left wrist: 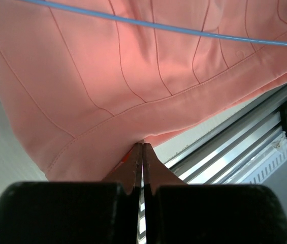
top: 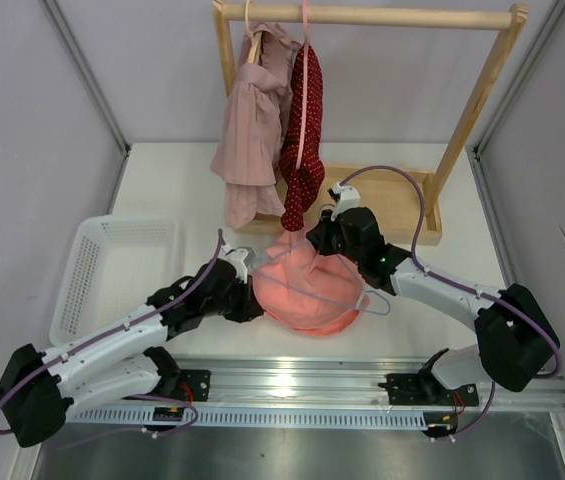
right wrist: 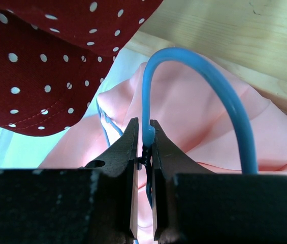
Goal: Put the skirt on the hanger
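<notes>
Salmon-pink flared cloth skirt (top: 307,298) lies bunched on the table between the two pincers and touches both. Its hem sits at the tips of the left one. Thin light-blue wire hanger (right wrist: 196,76) rests on the skirt. Its hook arches up and away from the right pincer (right wrist: 144,133), and one frame wire crosses the cloth well beyond the left pincer (left wrist: 142,151).

Right pincer: clenched on the hanger at the foot of the hook.
Left pincer: clenched, with the hem edge nipped at the very tips. The bite looks shallow.

Recommended procedure:
1. Hold the hanger level with the right pincer.
2. Draw the hem with the left pincer toward and over the frame wire. Move slowly, since a shallow bite may slip.
3. Keep the hook clear of the dark red white-dotted garment (right wrist: 41,61) hanging just above the right pincer.
</notes>
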You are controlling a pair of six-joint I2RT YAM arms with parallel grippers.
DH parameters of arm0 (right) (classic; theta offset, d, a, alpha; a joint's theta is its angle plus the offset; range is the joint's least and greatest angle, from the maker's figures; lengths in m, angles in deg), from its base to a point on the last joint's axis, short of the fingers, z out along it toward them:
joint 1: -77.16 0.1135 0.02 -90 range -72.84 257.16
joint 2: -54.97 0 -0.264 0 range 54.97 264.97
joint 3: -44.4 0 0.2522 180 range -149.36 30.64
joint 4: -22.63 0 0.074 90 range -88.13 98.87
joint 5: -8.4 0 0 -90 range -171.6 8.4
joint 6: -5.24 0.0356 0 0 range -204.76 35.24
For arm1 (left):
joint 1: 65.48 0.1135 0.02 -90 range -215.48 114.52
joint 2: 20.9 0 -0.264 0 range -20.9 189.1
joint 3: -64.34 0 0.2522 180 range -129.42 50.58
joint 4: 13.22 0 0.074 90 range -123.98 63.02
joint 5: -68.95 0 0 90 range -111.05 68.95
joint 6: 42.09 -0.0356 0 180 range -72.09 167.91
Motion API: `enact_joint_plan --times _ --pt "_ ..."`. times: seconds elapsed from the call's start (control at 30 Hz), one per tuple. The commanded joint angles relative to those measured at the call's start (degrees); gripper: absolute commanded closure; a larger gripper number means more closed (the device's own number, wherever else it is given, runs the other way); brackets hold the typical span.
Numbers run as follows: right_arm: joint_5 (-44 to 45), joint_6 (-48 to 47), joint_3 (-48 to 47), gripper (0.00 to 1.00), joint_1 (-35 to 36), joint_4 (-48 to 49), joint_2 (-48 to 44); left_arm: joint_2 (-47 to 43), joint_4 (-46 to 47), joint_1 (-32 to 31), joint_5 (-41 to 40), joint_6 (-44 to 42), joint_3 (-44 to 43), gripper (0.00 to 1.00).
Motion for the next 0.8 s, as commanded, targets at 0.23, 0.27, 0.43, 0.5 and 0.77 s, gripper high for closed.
enact_joint_plan --times 0.23,0.27,0.43,0.5,0.77 --pt "-1.46 -1.41 -1.43 1.00 -0.39 0.74 -1.85 1.58 16.70 11.55 17.60 6.24 8.72 1.00" --pt "-1.55 -1.41 -1.17 1.00 -0.39 0.83 -1.85 2.02 16.88 12.26 18.22 6.15 9.25 1.00" --pt "-1.55 -1.23 0.24 1.00 -0.57 1.53 -1.85 3.69 18.46 16.12 20.07 6.06 10.13 1.00" --pt "-1.72 -1.23 0.33 1.00 -0.66 1.45 -1.76 3.96 18.99 17.27 21.38 5.54 9.96 1.00" --pt "-2.17 -1.76 0.59 1.00 -0.83 1.36 -1.41 6.51 20.65 21.83 26.83 4.56 10.92 0.99"
